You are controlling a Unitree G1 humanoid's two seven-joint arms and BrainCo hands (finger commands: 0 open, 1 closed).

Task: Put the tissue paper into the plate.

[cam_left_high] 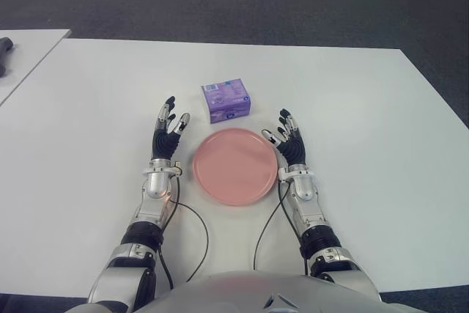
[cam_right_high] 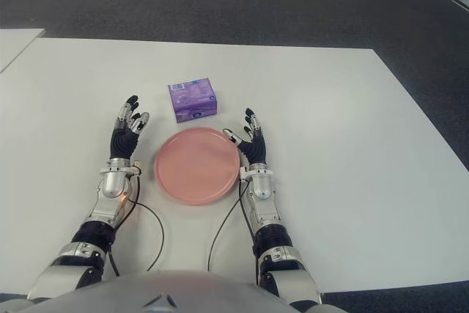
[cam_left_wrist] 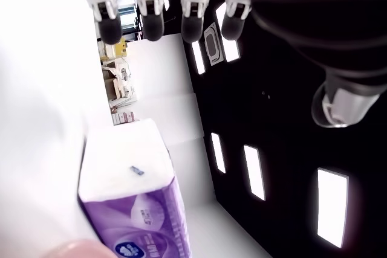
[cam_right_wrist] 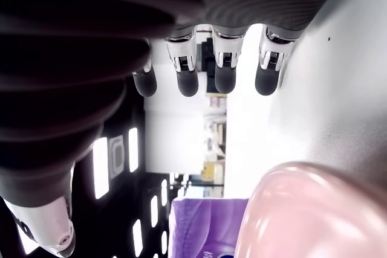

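Both hands, left and right, are held open beside the plate; tissue pack lies just beyond.

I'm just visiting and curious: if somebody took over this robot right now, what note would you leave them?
Left hand: open, empty, left of the plate.
Right hand: open, empty, right of the plate.
Tissue pack: on the white table, just beyond the plate's far rim, untouched.
Done: nothing yet; the plate holds nothing.
Left: grasp the pack, lift it, set it in the plate.
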